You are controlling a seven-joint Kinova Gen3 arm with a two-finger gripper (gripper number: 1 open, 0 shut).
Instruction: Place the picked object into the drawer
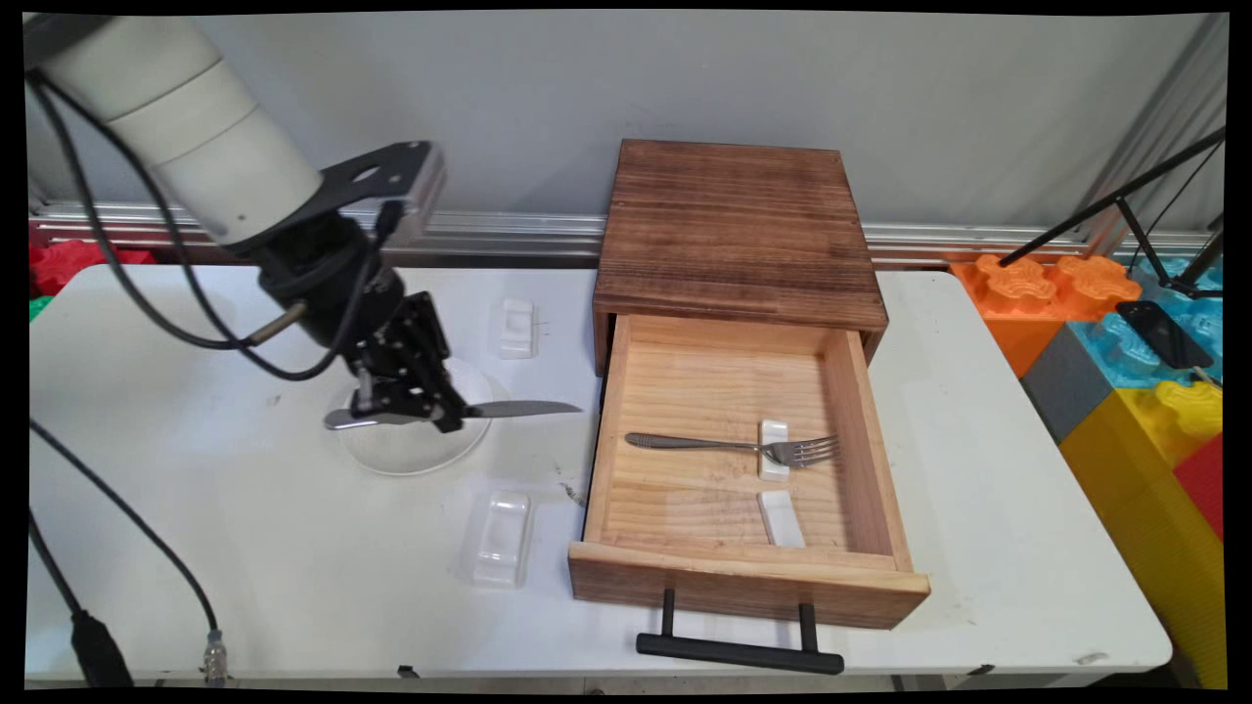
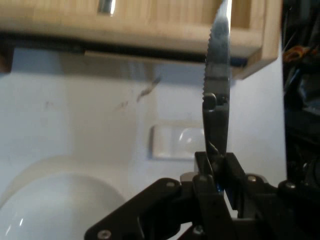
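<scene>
White cylindrical arm links (image 1: 186,127) with faint seams, ending in a black wrist. A black angular bracket (image 1: 377,176) juts from the wrist. Black gripper (image 1: 430,416) of jointed linkage bars with small silver screws. Black cables (image 1: 108,264) loop below, upper left of frame.

table (image 1: 293,606): white | plate (image 1: 391,455) left | rests (image 1: 517,328) far, (image 1: 500,538) near | open drawer box (image 1: 734,225) right of centre

open drawer (image 1: 743,430) beside, rests (image 1: 516,328) flank plate (image 1: 411,445)
</scene>
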